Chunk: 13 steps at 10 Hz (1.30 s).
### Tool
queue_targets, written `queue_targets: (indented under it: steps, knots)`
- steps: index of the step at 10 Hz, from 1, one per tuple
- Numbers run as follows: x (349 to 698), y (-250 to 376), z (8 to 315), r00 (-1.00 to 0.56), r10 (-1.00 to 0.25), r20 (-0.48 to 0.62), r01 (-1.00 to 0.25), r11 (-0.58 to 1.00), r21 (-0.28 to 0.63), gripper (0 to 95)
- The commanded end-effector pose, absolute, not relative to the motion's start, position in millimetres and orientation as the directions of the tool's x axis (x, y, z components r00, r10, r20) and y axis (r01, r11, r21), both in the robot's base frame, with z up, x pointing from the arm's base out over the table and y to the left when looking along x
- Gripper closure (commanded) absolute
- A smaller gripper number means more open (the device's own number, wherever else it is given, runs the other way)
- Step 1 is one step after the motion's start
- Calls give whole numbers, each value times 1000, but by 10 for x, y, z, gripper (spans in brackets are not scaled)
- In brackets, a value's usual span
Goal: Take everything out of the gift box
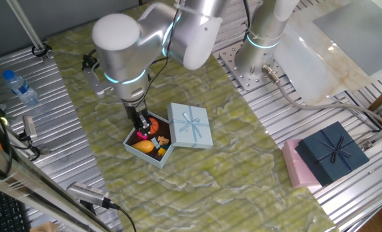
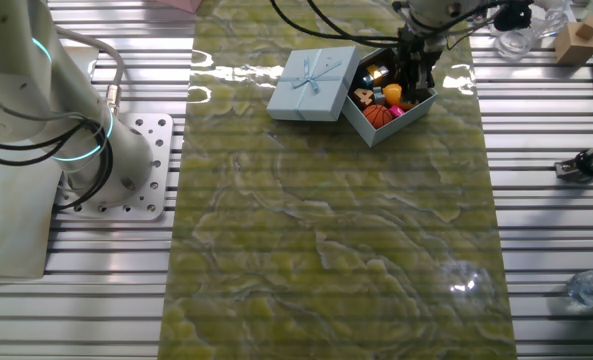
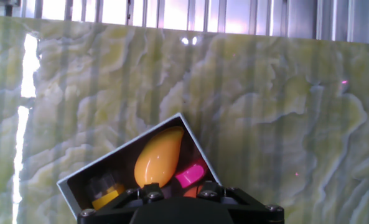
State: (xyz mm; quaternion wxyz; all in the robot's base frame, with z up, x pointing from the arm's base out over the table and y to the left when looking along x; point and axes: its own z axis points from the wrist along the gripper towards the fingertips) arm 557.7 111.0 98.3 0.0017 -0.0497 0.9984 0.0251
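Observation:
The pale-blue gift box (image 1: 142,155) stands open on the green marbled mat, its bowed lid (image 1: 191,125) lying right beside it. Inside lie an orange basketball (image 1: 154,123), a yellow-orange mango-like fruit (image 1: 145,147) and small bits. My gripper (image 1: 142,128) hangs over the box next to the basketball; its fingertips are above the toys. The other fixed view shows the box (image 2: 356,125), lid (image 2: 314,82), basketball (image 2: 377,115), a magenta piece (image 2: 397,112) and the gripper (image 2: 413,82). In the hand view, the fruit (image 3: 159,157), magenta piece (image 3: 190,174) and a yellow bit (image 3: 106,198) show above the hand's dark housing.
A dark navy box with bow (image 1: 332,153) sits on a pink box (image 1: 294,166) at the right edge. A water bottle (image 1: 20,87) lies on the slatted metal at left. A second arm's base (image 1: 261,45) stands behind the mat. Cables and a handle (image 1: 87,193) lie front left.

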Motion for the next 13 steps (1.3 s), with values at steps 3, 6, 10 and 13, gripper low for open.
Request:
queue_targets:
  steps: [3,6,10,13]
  knots:
    - [5571,1107,948,-995,-96,-9,-97,994,48,570]
    - [5582,1117,905,-996,-94,-2,-94,995,43,380]
    - [5584,1130,949,-993,-116,-4,-116,993,26,380]
    - [5606,1146,958,-994,-112,-1,-112,993,28,380]
